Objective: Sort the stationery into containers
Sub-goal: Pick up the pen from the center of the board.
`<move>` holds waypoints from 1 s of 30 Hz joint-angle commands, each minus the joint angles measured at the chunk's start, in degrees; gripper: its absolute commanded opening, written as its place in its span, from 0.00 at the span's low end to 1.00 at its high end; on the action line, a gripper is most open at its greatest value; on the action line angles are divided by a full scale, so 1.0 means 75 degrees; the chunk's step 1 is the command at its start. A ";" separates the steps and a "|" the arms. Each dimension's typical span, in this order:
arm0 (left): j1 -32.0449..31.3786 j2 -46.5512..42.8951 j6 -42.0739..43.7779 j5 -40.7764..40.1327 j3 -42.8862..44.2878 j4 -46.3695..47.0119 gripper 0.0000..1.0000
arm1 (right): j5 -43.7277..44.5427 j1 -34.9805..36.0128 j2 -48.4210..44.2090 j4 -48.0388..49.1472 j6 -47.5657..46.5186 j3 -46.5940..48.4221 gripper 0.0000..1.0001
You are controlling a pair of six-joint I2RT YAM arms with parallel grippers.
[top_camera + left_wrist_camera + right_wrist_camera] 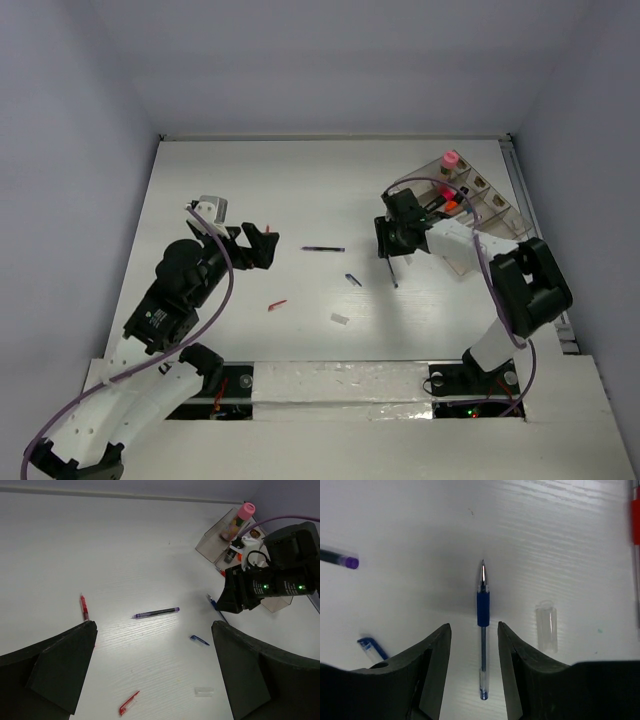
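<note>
My right gripper (392,245) is open and hovers over a blue pen (393,272). In the right wrist view the pen (482,630) lies on the table between the two spread fingers (432,655), untouched. My left gripper (268,246) is open and empty; its wrist view (154,625) looks over a purple-black pen (156,612), a red pen (84,607), a blue cap (199,640), a red cap (128,703) and a clear cap (204,691). The clear organiser tray (487,205) stands at the far right with a pink-capped bottle (451,160) and other items in it.
The purple-black pen (323,248), blue cap (353,280), red cap (277,304) and clear cap (339,319) lie between the two arms. Another clear cap (546,627) lies right of the blue pen. Walls enclose the white table.
</note>
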 commanded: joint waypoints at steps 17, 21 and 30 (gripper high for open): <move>0.0138 0.0128 0.0157 0.0450 -0.0056 0.0456 0.99 | 0.0643 0.0103 0.1684 -0.0292 -0.0356 0.1283 0.00; 0.0208 0.0022 0.0157 0.1315 -0.0150 0.0818 0.99 | 0.0631 0.0103 0.0635 -0.0047 -0.0216 0.1494 0.00; 0.0839 0.0713 -0.0159 0.3894 -0.0243 0.1522 0.99 | -0.2168 0.0699 -0.1667 0.4096 0.1728 0.0605 0.00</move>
